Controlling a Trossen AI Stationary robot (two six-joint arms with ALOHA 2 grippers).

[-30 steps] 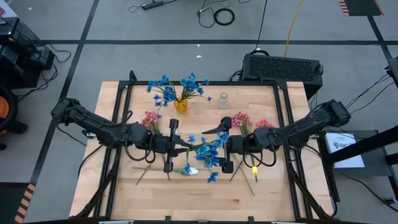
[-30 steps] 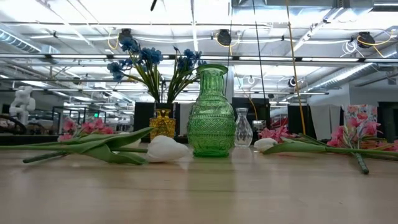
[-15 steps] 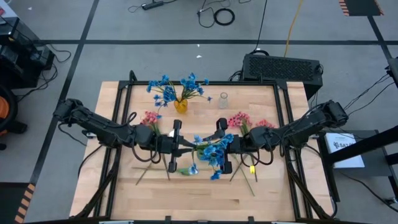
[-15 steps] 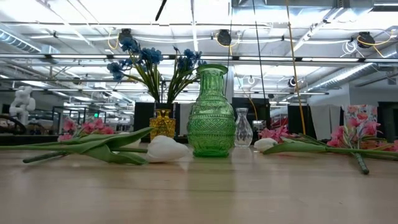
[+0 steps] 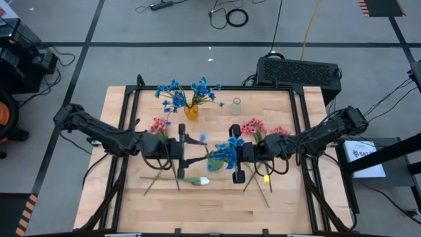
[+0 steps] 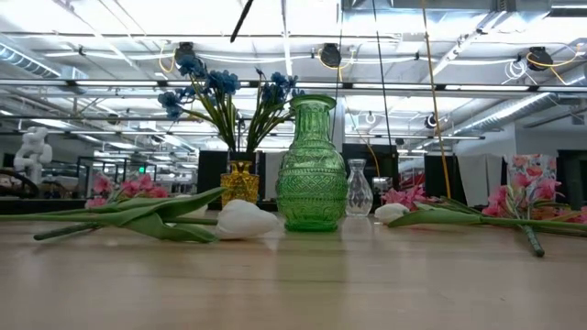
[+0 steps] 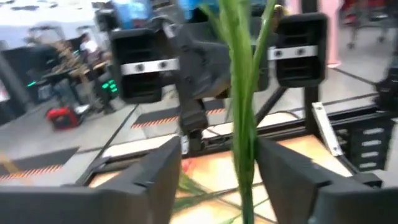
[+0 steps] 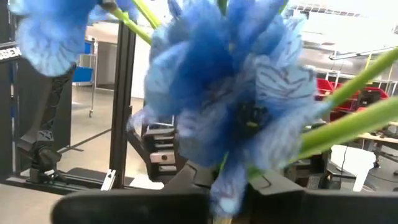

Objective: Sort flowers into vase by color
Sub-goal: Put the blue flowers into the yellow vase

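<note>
A blue flower sprig (image 5: pixel 227 150) hangs above the table's middle between my two grippers. My right gripper (image 5: pixel 228 155) is shut on it, and its blooms (image 8: pixel 230 93) fill the right wrist view. My left gripper (image 5: pixel 196 157) stands open, with a finger (image 7: pixel 155 180) on each side of the sprig's green stem (image 7: pixel 244 124), apart from it. A yellow vase (image 5: pixel 191 112) at the far side holds more blue flowers (image 5: pixel 187 92). The green vase (image 6: pixel 312 165) stands mid-table. A white tulip (image 5: pixel 197 180) lies flat on the table near the sprig. My right gripper holds the blue sprig at its bloom end (image 5: pixel 231 153), coming in level from the table's right side. The blooms hide the fingers in the right wrist view, so the kind of hold does not show. The sprig is lifted clear, and its stem reaches toward my left gripper.
Pink flowers lie at the left (image 5: pixel 158 125) and at the right (image 5: pixel 253 126) of the table. A small clear vase (image 5: pixel 236 105) stands at the far side. More stems (image 5: pixel 263 187) lie near the front right. The wooden table's near part (image 5: pixel 210 214) is bare.
My left gripper has opened and let go of the sprig's stem. My right gripper has shut on the sprig at its bloom end. The blue blooms, spread out between the grippers before, are now bunched at my right gripper.
</note>
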